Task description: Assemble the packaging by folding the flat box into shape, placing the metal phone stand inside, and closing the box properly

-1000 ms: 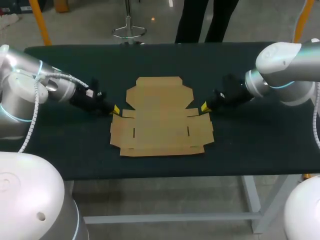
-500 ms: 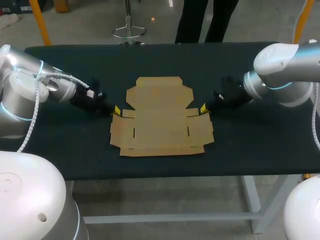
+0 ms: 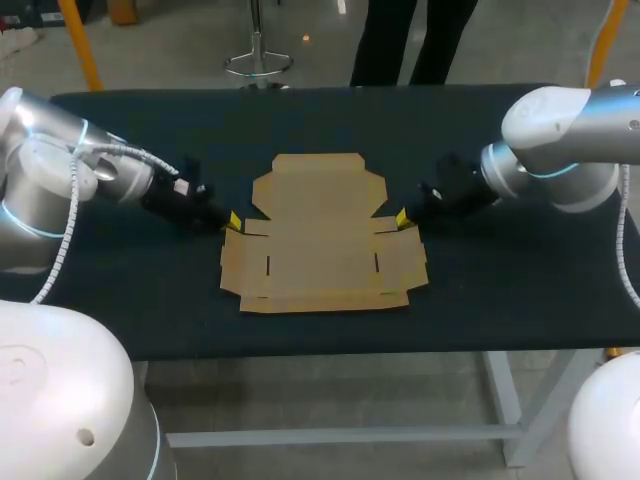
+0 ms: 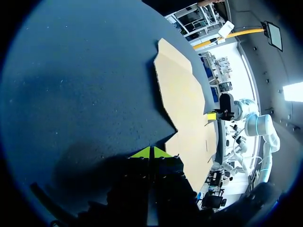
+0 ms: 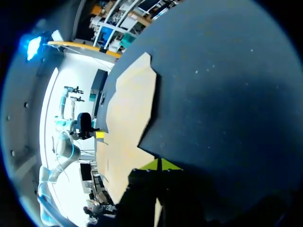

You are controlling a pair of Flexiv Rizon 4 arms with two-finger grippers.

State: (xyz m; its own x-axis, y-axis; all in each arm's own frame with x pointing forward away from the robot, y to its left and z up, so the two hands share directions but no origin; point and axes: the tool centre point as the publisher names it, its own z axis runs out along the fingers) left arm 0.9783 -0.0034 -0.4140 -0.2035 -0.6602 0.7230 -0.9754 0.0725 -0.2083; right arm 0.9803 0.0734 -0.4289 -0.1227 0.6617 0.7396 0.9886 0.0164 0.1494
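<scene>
The flat brown cardboard box (image 3: pixel 320 235) lies unfolded in the middle of the dark table. My left gripper (image 3: pixel 232 220) is shut, its yellow tips low at the box's left edge by the side flap. My right gripper (image 3: pixel 401 217) is shut too, its tips at the right edge by the opposite flap. In the left wrist view the closed tips (image 4: pixel 150 152) sit just short of the cardboard (image 4: pixel 184 109), with my other gripper (image 4: pixel 211 116) across the sheet. The right wrist view mirrors this: closed tips (image 5: pixel 158 165) at the cardboard's (image 5: pixel 125 118) edge. No metal phone stand is in view.
The dark table top (image 3: pixel 300 120) stretches bare behind and beside the box. Its front edge (image 3: pixel 330 350) runs a short way in front of the cardboard. A person stands beyond the far edge, not touching the table.
My right gripper has crept a little to the left, closer to the box's right flap. The left gripper and the cardboard have barely moved.
</scene>
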